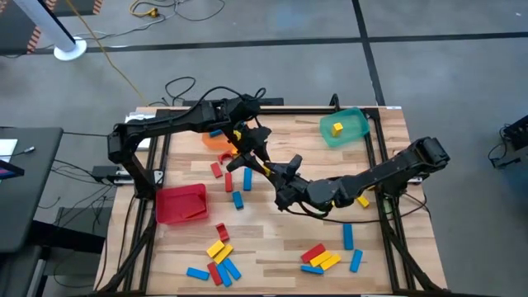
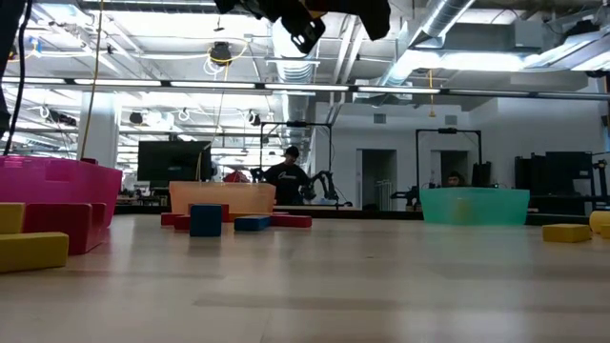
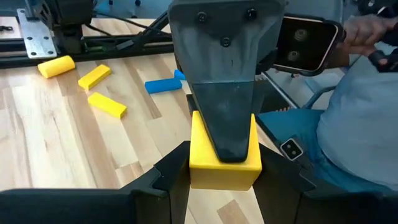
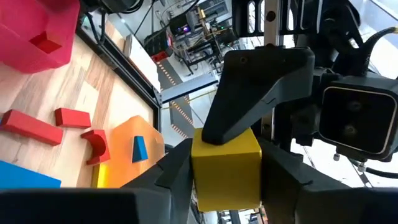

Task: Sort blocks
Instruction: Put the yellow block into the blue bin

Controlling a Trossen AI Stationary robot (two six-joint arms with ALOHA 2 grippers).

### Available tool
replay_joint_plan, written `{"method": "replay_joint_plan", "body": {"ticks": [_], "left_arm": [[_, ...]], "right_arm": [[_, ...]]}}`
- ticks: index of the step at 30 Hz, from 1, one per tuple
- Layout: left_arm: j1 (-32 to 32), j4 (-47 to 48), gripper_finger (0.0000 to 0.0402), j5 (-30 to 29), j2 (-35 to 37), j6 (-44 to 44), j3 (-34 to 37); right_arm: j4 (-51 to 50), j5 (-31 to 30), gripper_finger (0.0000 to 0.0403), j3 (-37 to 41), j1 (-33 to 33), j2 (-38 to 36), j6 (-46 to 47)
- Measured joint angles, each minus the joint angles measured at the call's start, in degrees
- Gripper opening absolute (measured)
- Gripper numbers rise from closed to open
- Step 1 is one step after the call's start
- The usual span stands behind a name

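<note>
A yellow block [image 3: 224, 163] hangs in mid-air above the middle of the table, between both grippers. My left gripper [image 1: 261, 160] reaches in from the far left and my right gripper [image 1: 277, 172] from the right; each is shut on the block. In the low view they show only at the top edge [image 2: 305, 21]. Loose red, blue and yellow blocks lie flat on the table near the front edge [image 1: 219, 261] [image 1: 322, 257] and by the orange bin [image 1: 233, 183]. My left gripper pinches the yellow block between its two fingers [image 3: 169, 175], on two opposite side faces [image 3: 198, 163]. The fingers reach roughly level. The block is clear of the table. My right gripper pinches the same block between its two fingers [image 4: 170, 174], on the other pair of faces [image 4: 200, 167]; one finger [image 3: 225, 118] lies over the face turned to the left wrist camera. It comes roughly level from the table's right.
An orange bin [image 1: 216, 142] stands at the far left of centre, a red bin [image 1: 181, 203] at the left, and a green bin [image 1: 346, 127] with a yellow block in it at the far right. A person [image 3: 364, 99] sits beyond the table edge.
</note>
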State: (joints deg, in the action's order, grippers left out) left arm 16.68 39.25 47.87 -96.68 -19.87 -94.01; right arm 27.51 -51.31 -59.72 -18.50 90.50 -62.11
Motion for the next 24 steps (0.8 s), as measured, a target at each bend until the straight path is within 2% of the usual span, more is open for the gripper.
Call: {"method": "replay_joint_plan", "body": {"ticks": [9,17,20,24], "left_arm": [[0.1,0.0,0.0145,-0.5,0.0,-0.6,0.0],[0.6,1.3,0.0224,-5.1,1.7,-2.8,-0.1],[0.6,3.7,0.0249,-11.2,4.3,-4.7,-0.1],[0.6,10.0,0.0257,-21.2,8.0,-5.8,-0.1]], "right_arm": [[-0.3,-0.7,0.0146,0.0,0.0,0.0,0.3],[-0.4,-5.9,0.0144,0.0,-0.7,0.0,1.5],[-2.3,-8.3,0.0144,0.0,-0.7,0.0,4.2],[-11.0,-11.0,0.0144,-0.1,1.3,0.0,13.8]]}}
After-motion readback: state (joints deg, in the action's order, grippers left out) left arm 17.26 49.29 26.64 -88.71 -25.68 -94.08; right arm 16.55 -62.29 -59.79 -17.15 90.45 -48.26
